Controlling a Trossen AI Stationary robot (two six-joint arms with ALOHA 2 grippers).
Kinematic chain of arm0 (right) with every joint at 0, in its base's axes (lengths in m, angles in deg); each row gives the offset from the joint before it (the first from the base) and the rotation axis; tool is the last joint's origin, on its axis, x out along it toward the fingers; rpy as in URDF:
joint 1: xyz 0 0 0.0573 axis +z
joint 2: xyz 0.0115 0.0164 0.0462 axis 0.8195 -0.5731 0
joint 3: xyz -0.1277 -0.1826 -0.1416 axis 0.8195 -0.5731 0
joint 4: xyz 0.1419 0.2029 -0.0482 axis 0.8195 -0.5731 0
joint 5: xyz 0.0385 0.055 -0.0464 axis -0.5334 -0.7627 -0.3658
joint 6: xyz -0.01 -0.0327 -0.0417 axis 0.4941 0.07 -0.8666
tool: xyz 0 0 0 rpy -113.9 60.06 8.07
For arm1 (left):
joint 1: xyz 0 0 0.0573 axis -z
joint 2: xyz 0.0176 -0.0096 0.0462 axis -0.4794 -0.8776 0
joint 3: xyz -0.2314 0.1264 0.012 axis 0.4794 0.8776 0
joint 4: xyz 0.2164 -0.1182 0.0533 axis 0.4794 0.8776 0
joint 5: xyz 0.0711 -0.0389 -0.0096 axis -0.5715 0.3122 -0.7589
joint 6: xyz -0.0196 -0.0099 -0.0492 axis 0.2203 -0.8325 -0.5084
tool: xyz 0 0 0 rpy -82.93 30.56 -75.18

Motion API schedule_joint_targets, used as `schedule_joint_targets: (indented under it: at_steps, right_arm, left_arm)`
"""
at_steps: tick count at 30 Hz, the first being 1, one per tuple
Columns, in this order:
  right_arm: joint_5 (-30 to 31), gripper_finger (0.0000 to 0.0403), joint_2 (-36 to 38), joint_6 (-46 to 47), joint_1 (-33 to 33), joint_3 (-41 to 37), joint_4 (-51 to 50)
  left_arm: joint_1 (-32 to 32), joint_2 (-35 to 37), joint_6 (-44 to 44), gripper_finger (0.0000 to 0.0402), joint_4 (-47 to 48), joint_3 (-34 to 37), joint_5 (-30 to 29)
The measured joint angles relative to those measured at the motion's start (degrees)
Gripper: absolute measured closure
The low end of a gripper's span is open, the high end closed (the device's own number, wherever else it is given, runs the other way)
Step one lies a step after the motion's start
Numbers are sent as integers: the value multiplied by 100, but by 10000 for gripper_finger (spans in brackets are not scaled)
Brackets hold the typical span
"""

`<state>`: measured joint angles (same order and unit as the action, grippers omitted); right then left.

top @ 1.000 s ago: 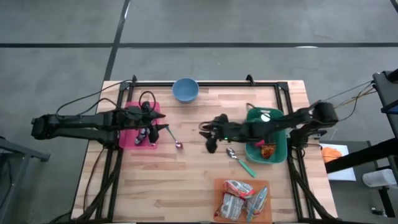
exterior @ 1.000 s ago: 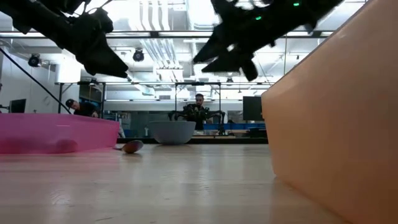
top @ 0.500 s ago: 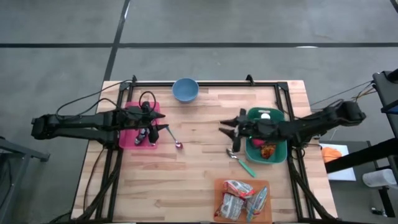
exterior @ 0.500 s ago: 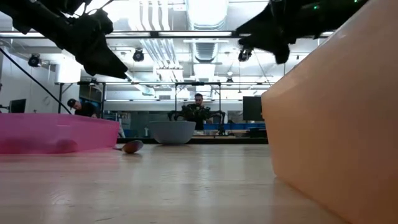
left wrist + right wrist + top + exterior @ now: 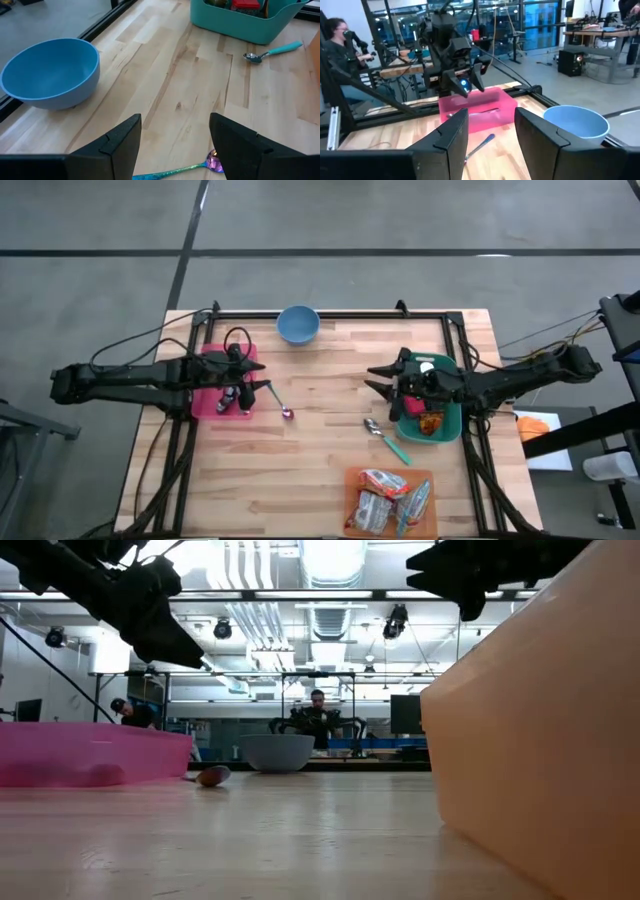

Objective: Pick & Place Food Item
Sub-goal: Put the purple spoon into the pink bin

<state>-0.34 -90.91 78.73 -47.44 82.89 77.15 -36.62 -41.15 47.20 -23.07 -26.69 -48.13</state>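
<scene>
Food items lie in a teal bin (image 5: pixel 445 420) at the table's right: a white piece (image 5: pixel 427 366) and a red-orange one (image 5: pixel 431 423). Wrapped snack packets (image 5: pixel 385 498) sit on an orange tray (image 5: pixel 352 478) at the near edge. My right gripper (image 5: pixel 383 380) hovers open and level just left of the teal bin's rim, with nothing between its fingers (image 5: pixel 492 135). My left gripper (image 5: pixel 246 391) hangs open over the right edge of a pink bin (image 5: pixel 208 402), tilted down toward the table (image 5: pixel 175 145), also holding nothing.
A blue bowl (image 5: pixel 298 324) stands at the far edge. An iridescent spoon (image 5: pixel 281 406) lies beside the pink bin, and a teal-handled spoon (image 5: pixel 388 439) lies left of the teal bin. Bare wood spans the table's middle. People sit at desks in the room beyond (image 5: pixel 318 718).
My right gripper has drawn back from the table's middle toward the right edge, up to the teal bin's left rim, rising a little and tipping up to level while rolling. It stays open and holds nothing. The spoons and bins have kept their places.
</scene>
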Motion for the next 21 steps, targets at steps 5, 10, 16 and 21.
schedule_joint_targets:
  at_steps: [5, 10, 16, 21]
  right_arm:
    - [-6, 246, -31, 3, 3, 10, -11]
    - [-6, 246, -166, 7, 4, 13, -17]
    - [-4, 246, -336, 20, 2, 13, -4]
    - [-4, 246, -461, 22, 2, 13, -19]
  left_arm:
    - [0, 0, 0, 164, 80, 0, 0]
    - [0, 0, 0, 164, 80, 0, 0]
    - [0, 0, 0, 164, 80, 0, 0]
    - [0, 0, -2, 164, 76, 0, 0]
